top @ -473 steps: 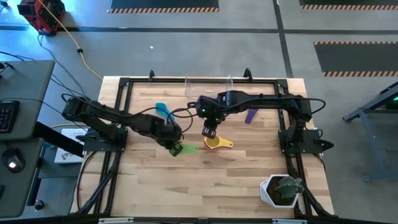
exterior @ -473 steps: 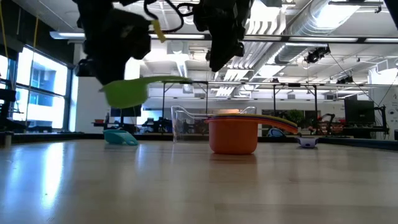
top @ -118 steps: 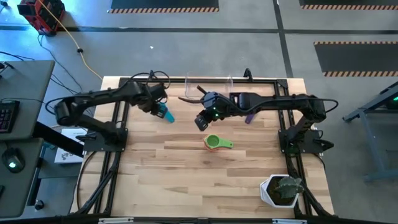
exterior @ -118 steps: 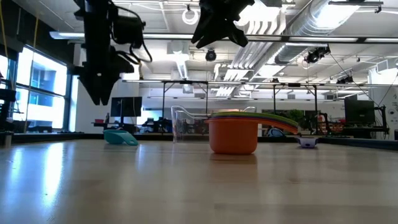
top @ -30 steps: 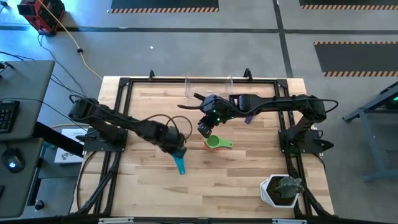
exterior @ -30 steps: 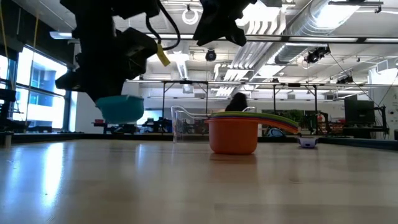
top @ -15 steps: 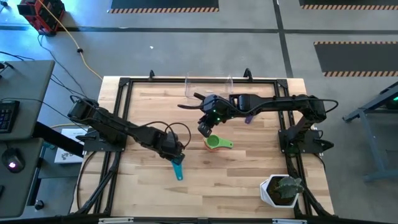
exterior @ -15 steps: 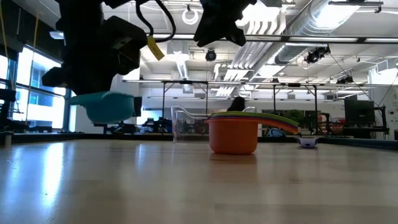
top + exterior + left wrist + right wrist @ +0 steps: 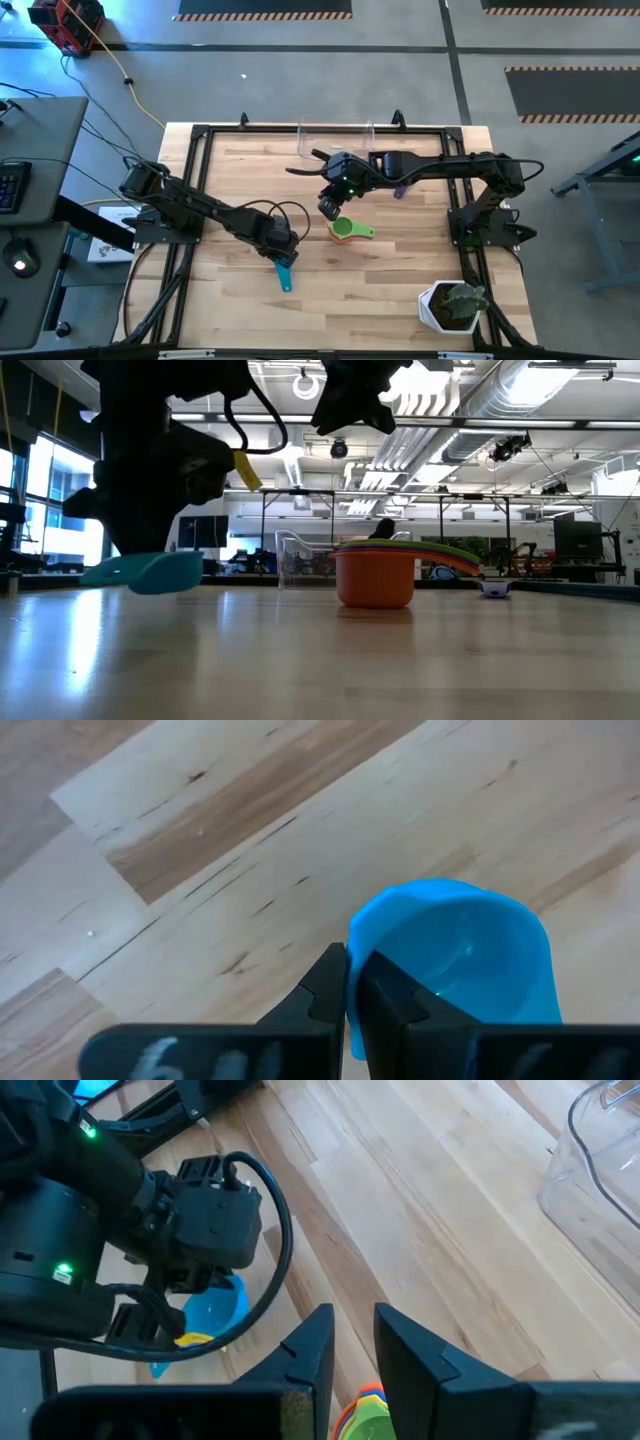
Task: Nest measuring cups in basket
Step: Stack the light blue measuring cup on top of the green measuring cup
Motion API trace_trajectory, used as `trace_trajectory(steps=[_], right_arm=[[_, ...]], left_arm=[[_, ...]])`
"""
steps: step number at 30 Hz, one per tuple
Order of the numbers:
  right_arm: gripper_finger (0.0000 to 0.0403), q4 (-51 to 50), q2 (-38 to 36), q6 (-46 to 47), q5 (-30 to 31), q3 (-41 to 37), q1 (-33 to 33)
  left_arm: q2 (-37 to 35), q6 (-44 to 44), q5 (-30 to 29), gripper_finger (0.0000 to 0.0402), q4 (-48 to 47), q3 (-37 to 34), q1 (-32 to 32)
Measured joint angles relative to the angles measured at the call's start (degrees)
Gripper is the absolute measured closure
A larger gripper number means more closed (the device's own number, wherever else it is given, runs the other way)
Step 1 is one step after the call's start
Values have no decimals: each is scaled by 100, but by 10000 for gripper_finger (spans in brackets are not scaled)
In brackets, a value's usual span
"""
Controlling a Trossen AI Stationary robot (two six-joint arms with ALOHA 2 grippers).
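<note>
My left gripper is shut on the teal measuring cup, which is low over the table's near middle. Whether the cup touches the wood, I cannot tell. A stack of nested cups, green on top and orange outermost, stands on its base at mid-table. My right gripper hovers open just above and left of the stack. A purple cup lies by the right arm. The clear basket stands at the far edge. My left gripper pinches the teal cup's wall at the rim, with one finger inside the bowl and the other outside. The fingers slant down from the table's left and far side. The cup's handle points toward the near edge.
A white pot with a green plant stands at the near right corner. Black frame rails run along both sides of the table. Bare wood lies between the stack and the near edge.
My left gripper has moved down and slightly toward the near edge, and is now shut on the teal cup. The cup has been lifted from the table to just over it. The right arm has risen a little.
</note>
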Motion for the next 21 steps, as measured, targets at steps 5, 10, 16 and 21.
trace_trajectory(steps=[5,10,16,21], right_arm=[[336,0,0,-7,2,0,0],[336,0,0,4,2,0,0],[336,0,0,7,2,0,0],[336,0,0,7,2,0,0]], left_arm=[[37,94,4,385,5,-1,68],[50,219,98,373,-3,-3,86],[50,261,111,361,10,-3,86],[50,341,127,348,9,-3,86]])
